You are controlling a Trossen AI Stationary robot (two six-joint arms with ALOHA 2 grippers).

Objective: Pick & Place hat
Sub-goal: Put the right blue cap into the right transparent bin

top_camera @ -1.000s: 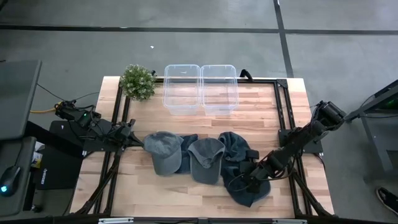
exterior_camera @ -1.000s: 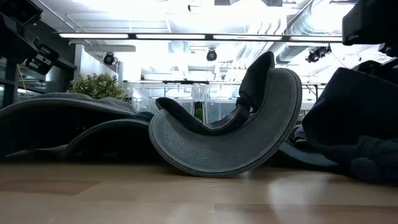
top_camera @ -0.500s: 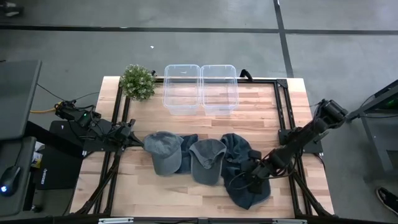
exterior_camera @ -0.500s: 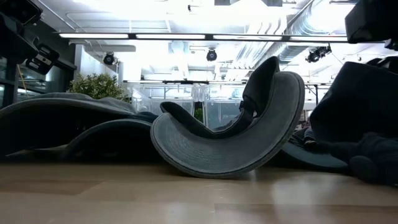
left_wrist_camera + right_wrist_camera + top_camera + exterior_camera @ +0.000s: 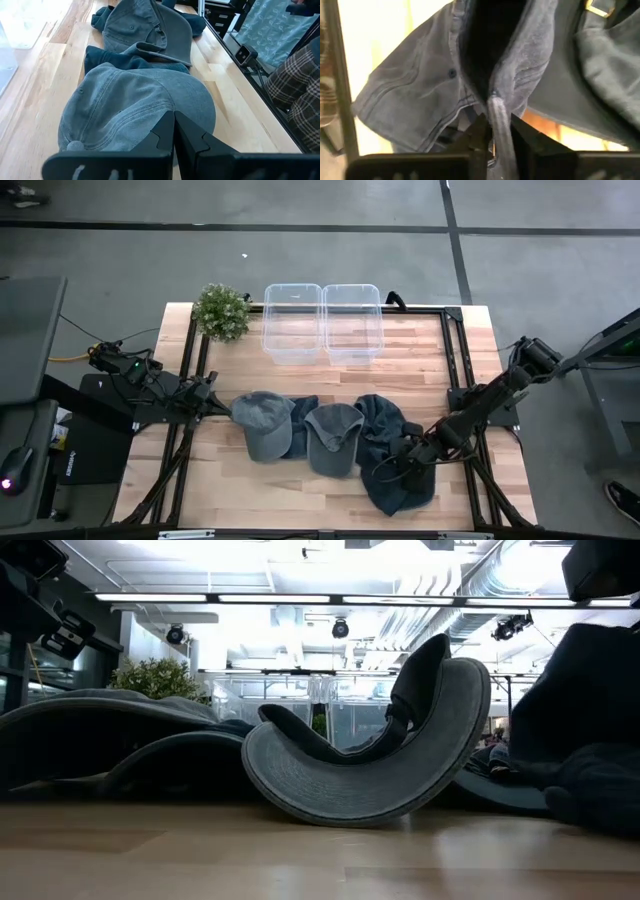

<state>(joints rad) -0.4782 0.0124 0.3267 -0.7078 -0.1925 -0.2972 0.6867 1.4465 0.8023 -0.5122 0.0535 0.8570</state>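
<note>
Five denim caps lie in a row across the middle of the wooden table [image 5: 420,345], between a small potted plant [image 5: 221,312] and two clear plastic bins [image 5: 322,322] at the far edge and the near edge. The right gripper [image 5: 492,131] is down on the dark cap [image 5: 392,452] at the right end of the row, its fingers clenched on a fold of that cap's fabric. The left gripper [image 5: 174,131] waits at the table's left side, fingers pressed together and empty, just beside the lighter cap [image 5: 265,423] on the left. The middle cap [image 5: 333,436] rests brim-up, overlapping its neighbours.
</note>
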